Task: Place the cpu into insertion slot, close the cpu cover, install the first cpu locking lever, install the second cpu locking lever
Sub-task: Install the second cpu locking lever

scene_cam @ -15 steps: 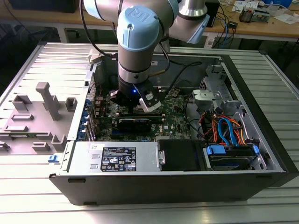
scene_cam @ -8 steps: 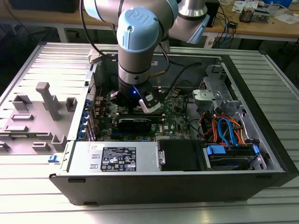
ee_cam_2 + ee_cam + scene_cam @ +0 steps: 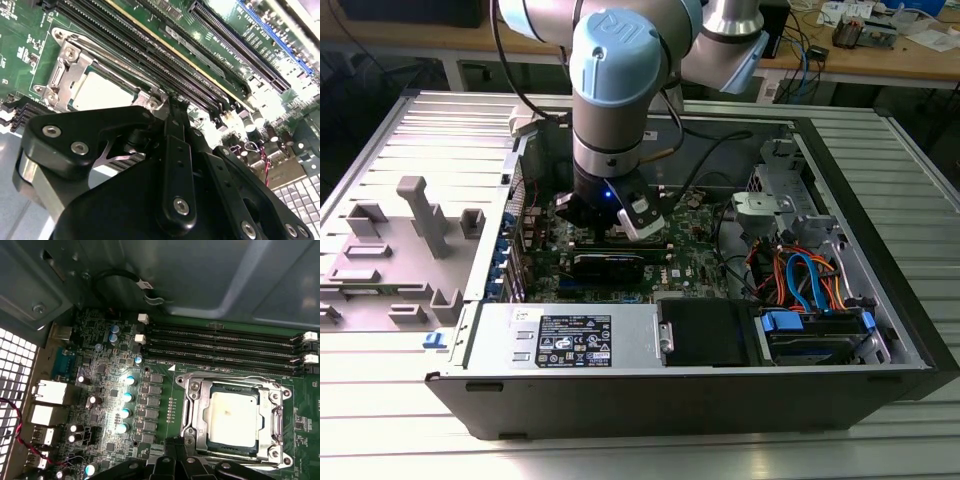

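Exterior view: the tool (image 3: 610,215) is seen lowered into the open computer case (image 3: 840,330), at the frame's centre above the green motherboard (image 3: 695,270). In both wrist views the cpu (image 3: 232,418) is seen seated in the insertion slot (image 3: 197,415), with the cpu cover (image 3: 265,390) closed down around its pale face. The tool's fingers (image 3: 176,150) are seen pressed narrowly together, holding nothing, just beside the socket's edge.

Robotics lab, open computer case (image 3: 720,300) on slatted metal table (image 3: 620,450), cluttered wooden workbench (image 3: 880,55) upper right behind
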`<action>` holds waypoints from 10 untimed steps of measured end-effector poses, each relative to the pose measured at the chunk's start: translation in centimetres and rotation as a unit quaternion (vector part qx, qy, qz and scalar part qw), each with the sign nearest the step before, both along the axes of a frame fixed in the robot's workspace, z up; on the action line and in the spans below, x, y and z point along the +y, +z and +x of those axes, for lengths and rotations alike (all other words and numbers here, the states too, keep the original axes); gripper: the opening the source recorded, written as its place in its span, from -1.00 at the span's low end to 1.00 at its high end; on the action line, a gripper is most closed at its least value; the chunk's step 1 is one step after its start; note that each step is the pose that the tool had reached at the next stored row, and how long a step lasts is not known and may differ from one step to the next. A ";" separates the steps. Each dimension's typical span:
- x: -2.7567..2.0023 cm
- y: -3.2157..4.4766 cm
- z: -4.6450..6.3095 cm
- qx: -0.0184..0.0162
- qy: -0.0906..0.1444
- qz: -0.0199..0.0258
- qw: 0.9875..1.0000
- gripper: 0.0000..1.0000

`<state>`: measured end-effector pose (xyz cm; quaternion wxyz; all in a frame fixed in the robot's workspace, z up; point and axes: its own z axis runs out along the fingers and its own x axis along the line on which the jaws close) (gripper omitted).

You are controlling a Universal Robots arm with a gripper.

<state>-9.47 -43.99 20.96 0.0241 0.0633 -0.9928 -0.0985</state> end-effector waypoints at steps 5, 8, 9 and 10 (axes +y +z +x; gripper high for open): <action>0.02 0.63 0.0 0.000 0.000 -0.007 1.000 -0.79; 0.04 0.63 0.0 0.000 0.000 -0.016 1.000 -0.79; 0.05 0.63 0.0 0.000 0.000 -0.018 1.000 -0.79; 0.05 0.63 0.0 0.000 0.000 -0.020 1.000 -0.79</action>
